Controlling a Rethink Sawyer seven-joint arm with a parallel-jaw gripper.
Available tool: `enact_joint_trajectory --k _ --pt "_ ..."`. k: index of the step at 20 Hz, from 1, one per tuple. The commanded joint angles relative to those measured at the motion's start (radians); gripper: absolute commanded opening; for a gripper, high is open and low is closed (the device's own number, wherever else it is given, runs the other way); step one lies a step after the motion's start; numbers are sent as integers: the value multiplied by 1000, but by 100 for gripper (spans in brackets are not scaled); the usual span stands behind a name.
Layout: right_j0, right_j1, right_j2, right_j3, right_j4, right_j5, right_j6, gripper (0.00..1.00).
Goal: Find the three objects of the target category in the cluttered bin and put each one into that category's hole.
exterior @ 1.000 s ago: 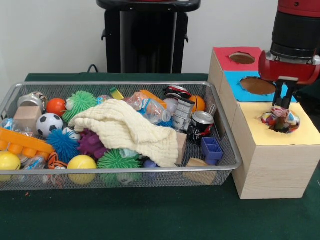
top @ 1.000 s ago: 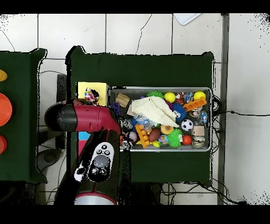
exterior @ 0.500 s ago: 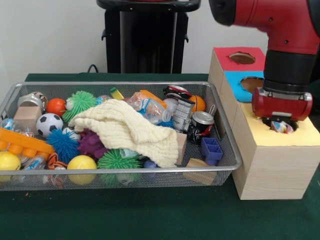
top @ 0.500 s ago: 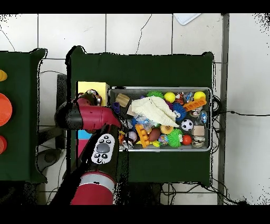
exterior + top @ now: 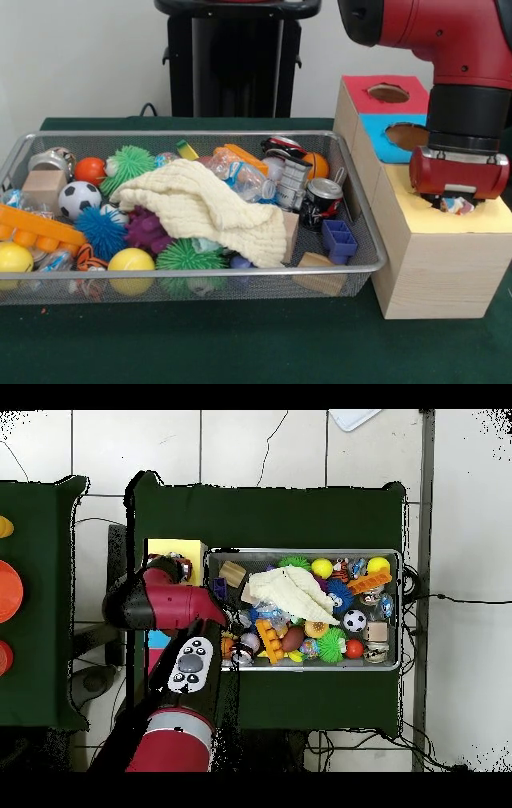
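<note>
- Green cloth [image 5: 240, 344] covers the table; white wall behind, tiled floor around it in the overhead view.
- Landmark: wire-mesh bin [image 5: 364, 232] [image 5: 402, 609], sits on the cloth nearest the front camera, crammed with toys.
- Bin near rim: yellow balls [image 5: 130, 260], green spiky ball [image 5: 186, 256], wooden block [image 5: 316, 261], blue brick [image 5: 339, 238].
- Bin middle: cream cloth [image 5: 204, 206] [image 5: 290, 592] draped over the pile; purple spiky ball [image 5: 146, 229] and blue spiky ball [image 5: 102, 230] just left of it; soccer ball [image 5: 78, 198]; orange block strip [image 5: 36, 226] at the left end.
- Bin far side: cans [image 5: 322, 198], plastic bottle [image 5: 240, 176], small orange ball [image 5: 90, 170], second green spiky ball [image 5: 128, 163].
- Right of the bin, just beside it: wooden boxes, yellow-topped one [image 5: 436, 240] nearest, blue top [image 5: 400, 138] next, red top [image 5: 382, 92] farthest.
- Dotted fabric piece [image 5: 456, 206] sits in the yellow top's hole, only a bit of it showing.
- Gripper [image 5: 458, 200] reaches down into that same hole, under the red wrist housing; fingers hidden, can't tell how far open or whether it grips the fabric.
- Red arm [image 5: 165, 604] comes in over the boxes.
- Black pedestal [image 5: 236, 56] behind the bin.
</note>
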Motion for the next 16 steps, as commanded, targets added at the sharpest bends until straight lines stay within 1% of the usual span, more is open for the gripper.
enact_joint_trajectory --k 1,4,6,9,13,16 --pt "-26 225 57 -32 1 -10 142 0" --pt "-34 197 66 -18 1 35 137 0" --pt "-36 160 64 -1 8 107 134 0" --pt "-31 91 47 15 10 258 121 0" --pt "-20 -1 17 23 5 398 121 0" --pt "-11 -45 -3 5 -1 478 127 0"
